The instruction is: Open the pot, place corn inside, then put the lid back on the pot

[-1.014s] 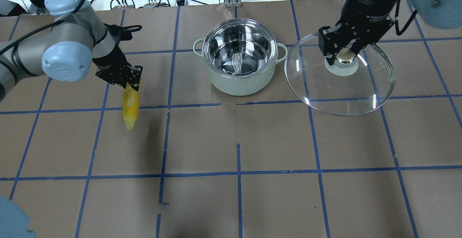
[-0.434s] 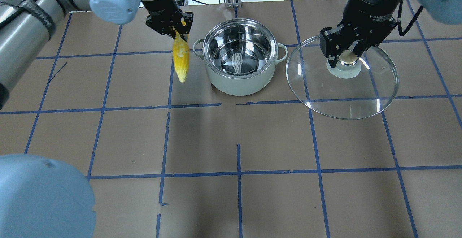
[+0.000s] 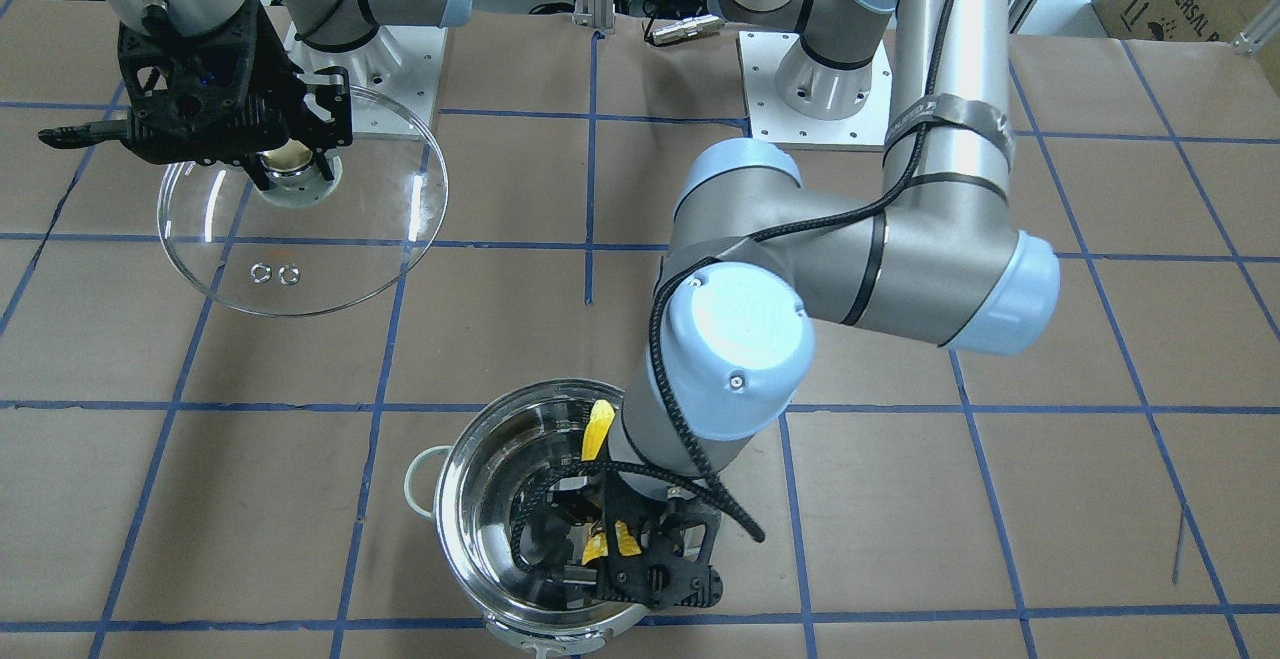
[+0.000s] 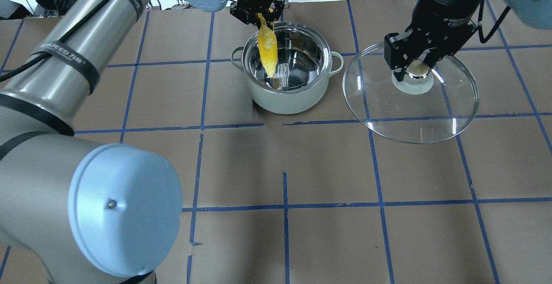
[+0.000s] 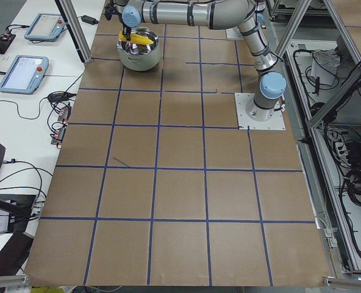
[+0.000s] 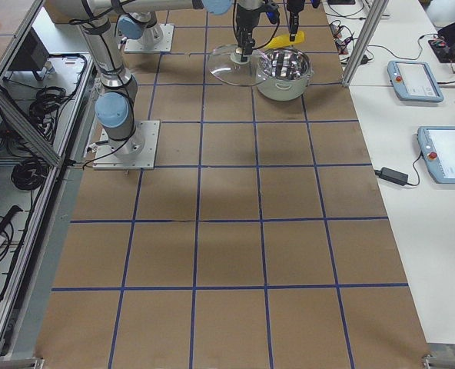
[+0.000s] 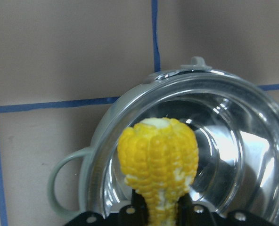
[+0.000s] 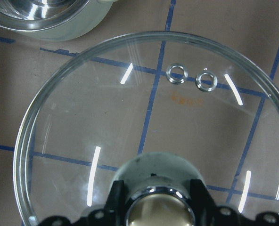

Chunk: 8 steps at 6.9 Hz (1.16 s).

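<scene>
Corn cob [image 4: 267,49], yellow, tapered, some pale kernels. The left gripper [image 4: 258,16] has its fingers clenched on the butt end. The gripper sits over the 12 o'clock rim of the round pot [image 4: 286,101], which is shiny steel inside with a pale outer wall and two pale loop handles. The corn cob slants from there toward 6 o'clock, free end over the pot's middle. In the side views it looks above rim level, not yet down inside.

Round clear glass lid [image 4: 409,116] with a cream-topped knob is at 3 o'clock of the pot, its edge just beside the pot's 3 o'clock handle. The right gripper [image 4: 412,68] grasps the knob, fingers closed on either side. The lid looks to be carried clear of the brown paper-covered table [image 4: 241,167], slightly tilted.

Risks from here, as I judge them:
- If released from this height and slant, the free end lands first. The corn cob could bounce or end up propped against the wall with one end above the rim, and the lid would then not seat.
- If the left gripper lowers further at 12 o'clock, its fingers or wrist could clip the rim and shove the pot. The lid would then come down off-centre.
- If the lid swings toward 9 o'clock before the left arm clears, glass could meet arm over the pot.
- The lid hangs from the knob alone. With that tilt, a fast move could make it rock or slip in the grip, or its low edge could catch the near handle.
</scene>
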Each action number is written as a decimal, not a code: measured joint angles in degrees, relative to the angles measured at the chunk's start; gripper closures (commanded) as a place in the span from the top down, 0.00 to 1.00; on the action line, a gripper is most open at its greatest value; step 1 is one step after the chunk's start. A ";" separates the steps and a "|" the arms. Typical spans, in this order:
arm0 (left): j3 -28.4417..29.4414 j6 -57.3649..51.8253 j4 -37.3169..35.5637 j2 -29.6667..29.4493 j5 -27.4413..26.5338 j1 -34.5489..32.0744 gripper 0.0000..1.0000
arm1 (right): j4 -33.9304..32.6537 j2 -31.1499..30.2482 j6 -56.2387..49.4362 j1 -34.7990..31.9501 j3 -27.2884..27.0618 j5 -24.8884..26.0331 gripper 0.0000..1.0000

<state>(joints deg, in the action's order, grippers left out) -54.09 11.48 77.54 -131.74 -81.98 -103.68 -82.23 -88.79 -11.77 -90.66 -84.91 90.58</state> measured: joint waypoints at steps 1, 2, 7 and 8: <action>2.01 0.83 0.03 -2.04 -0.12 -0.79 1.00 | -0.01 -0.03 0.00 -0.04 -0.10 -0.05 0.25; 2.46 1.06 0.14 -2.77 -0.17 -1.25 1.00 | -0.02 -0.08 0.00 -0.09 -0.19 -0.08 0.25; 1.38 -5.02 8.41 2.35 -2.73 1.29 1.00 | -0.26 -0.01 0.52 -0.30 -0.04 -0.44 0.25; -0.06 -8.30 11.30 5.06 -3.88 2.77 1.00 | -0.40 0.16 1.28 -0.40 0.28 -0.58 0.25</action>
<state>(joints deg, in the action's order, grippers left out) -54.15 3.18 88.85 -126.68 -85.86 -100.91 -82.62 -88.64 -10.49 -91.06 -84.63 89.99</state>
